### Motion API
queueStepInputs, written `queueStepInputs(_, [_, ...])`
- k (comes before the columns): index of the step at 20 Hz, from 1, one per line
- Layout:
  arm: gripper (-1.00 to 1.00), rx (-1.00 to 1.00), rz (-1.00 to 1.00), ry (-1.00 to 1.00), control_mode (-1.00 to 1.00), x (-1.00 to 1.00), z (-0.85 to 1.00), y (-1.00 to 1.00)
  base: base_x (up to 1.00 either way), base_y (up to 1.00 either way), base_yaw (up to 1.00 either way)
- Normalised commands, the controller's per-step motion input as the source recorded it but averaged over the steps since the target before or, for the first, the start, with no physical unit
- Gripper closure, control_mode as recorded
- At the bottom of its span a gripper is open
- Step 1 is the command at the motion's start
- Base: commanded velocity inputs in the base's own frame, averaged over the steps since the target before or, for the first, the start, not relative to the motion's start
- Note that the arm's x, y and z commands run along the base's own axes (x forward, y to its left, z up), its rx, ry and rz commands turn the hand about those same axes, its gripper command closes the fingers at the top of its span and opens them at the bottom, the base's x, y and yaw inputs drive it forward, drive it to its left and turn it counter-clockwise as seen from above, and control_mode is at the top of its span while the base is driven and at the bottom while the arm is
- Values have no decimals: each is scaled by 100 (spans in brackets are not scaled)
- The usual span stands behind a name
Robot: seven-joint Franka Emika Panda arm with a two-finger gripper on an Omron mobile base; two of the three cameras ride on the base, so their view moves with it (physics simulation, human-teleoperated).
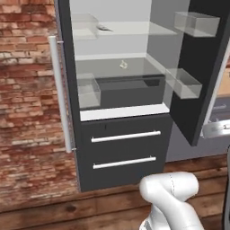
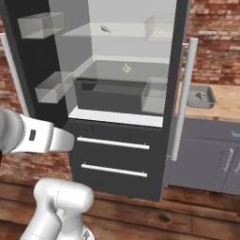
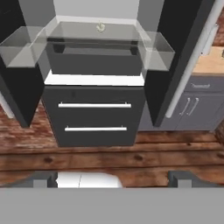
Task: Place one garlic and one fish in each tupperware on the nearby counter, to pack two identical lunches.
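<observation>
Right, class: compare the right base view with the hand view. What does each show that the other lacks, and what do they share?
Right base view, not the hand view: the fish on the top shelf, and a grey tupperware on the counter with something inside, too small to name. Hand view, not the right base view: the gripper, open, its tips at the bottom edge. Shared: the garlic on the glass shelf, the two drawer handles below it, and the counter at the right.
</observation>
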Motion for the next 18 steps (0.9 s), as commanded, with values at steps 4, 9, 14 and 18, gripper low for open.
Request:
queueStepInputs(4, [-100, 0, 0, 0, 100, 0, 0, 0, 78, -13, 5])
queueStepInputs(9, [-100, 0, 0, 0, 100, 0, 0, 0, 89, 9, 2])
queueStepInputs(14, [-100, 0, 0, 0, 100, 0, 0, 0, 90, 2, 0])
queueStepInputs(18, [-100, 0, 0, 0, 100, 0, 0, 0, 90, 0, 0])
